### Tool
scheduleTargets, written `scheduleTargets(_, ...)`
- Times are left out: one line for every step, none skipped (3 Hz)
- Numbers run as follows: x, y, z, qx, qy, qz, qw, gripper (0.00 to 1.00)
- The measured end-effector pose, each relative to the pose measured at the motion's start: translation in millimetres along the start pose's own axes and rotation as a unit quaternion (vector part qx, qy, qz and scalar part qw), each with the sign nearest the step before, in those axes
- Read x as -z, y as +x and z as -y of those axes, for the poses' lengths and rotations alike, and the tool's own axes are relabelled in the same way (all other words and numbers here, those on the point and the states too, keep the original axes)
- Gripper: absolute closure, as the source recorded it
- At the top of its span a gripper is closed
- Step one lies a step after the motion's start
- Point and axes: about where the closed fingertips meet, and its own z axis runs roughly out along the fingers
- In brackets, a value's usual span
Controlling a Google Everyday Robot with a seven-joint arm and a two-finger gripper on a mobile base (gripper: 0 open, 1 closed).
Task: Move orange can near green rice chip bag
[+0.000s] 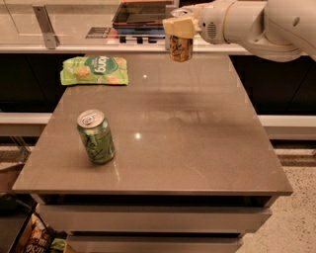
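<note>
My gripper (pixel 179 28) is shut on the orange can (pixel 179 48), holding it upright by its top in the air above the far middle of the table. The can's orange-brown body hangs below the cream fingers. The green rice chip bag (pixel 95 70) lies flat at the far left corner of the table, well to the left of the can. The white arm comes in from the upper right.
A green patterned can (pixel 96 136) stands near the table's front left. The grey-brown table (pixel 197 148) has drawers below its front edge. A counter with a dark tray (pixel 138 15) runs behind the table. A metal bracket (pixel 45 24) stands at the far left.
</note>
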Motion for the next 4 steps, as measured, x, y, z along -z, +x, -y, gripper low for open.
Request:
scheduleTargets(-35.3, 3.9, 5.8, 0.014, 0.018, 0.005, 0.9997, 1.00)
scheduleTargets(-67.1, 13.7, 14.1, 0.016, 0.030, 0.024, 0.9992, 1.00)
scheduleTargets(-93.2, 25.9, 18.7, 0.004, 0.025, 0.042, 0.9988, 1.00)
scheduleTargets(-116.6, 37.2, 15.3, -0.017, 0.000, 0.045, 0.9988, 1.00)
